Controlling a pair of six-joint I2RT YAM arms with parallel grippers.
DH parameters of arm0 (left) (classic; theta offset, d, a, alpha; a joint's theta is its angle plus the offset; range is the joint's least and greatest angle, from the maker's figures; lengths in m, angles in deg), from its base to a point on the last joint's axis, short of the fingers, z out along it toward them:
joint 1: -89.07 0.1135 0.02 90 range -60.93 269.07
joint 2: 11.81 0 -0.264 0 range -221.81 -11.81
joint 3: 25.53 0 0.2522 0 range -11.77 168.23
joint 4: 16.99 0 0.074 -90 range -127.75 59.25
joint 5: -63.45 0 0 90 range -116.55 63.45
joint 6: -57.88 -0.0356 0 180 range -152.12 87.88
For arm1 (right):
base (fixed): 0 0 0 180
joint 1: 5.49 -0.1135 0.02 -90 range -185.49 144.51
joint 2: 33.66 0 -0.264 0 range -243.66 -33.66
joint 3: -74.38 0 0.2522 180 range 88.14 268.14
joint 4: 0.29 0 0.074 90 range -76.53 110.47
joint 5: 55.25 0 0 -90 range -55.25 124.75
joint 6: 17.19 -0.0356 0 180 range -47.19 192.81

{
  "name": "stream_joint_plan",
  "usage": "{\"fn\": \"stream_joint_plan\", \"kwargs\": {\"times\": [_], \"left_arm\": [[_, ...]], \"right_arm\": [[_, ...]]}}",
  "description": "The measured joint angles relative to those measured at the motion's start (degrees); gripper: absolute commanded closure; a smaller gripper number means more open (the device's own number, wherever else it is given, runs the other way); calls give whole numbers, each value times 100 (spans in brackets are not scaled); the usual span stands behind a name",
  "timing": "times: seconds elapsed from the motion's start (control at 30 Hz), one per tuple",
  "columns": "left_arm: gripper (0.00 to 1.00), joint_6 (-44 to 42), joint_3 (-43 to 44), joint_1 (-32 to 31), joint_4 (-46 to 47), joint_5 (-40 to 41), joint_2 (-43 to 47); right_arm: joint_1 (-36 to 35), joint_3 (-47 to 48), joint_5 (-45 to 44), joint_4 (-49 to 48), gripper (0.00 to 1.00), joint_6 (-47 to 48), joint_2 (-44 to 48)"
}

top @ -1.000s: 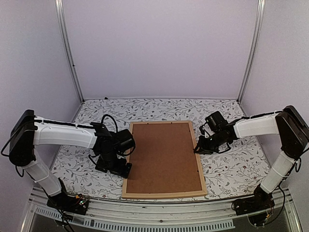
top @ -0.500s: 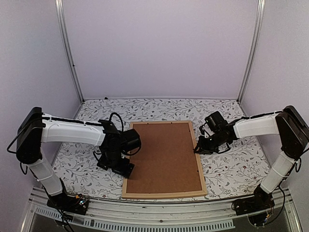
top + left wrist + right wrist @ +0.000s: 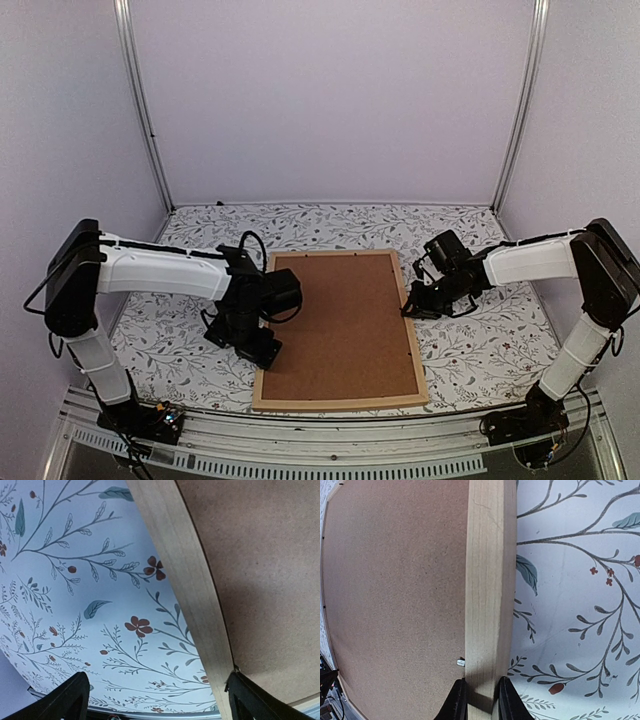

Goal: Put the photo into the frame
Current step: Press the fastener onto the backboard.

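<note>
Frame (image 3: 340,402) lay face-down on the table (image 3: 480,350), brown backing board (image 3: 340,320) seated in it. Photo not visible, so couldn't tell if it was under the board. Right gripper (image 3: 408,310) was pinched narrow on the frame's right bar. Left gripper (image 3: 258,348) gaped fully, holding nothing, straddling the left bar near the front corner. Risk: with a one-sided pinch, lifting could twist the frame and spill the board. Left closing off-centre could shove it sideways.
</note>
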Motion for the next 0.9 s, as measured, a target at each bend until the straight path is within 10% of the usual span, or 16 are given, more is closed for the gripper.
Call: {"fn": "stream_joint_plan", "kwargs": {"times": [0.9], "left_arm": [[0, 90, -555, -68, 1335, -254, 402]], "right_arm": [[-96, 111, -15, -214, 91, 2, -162]]}}
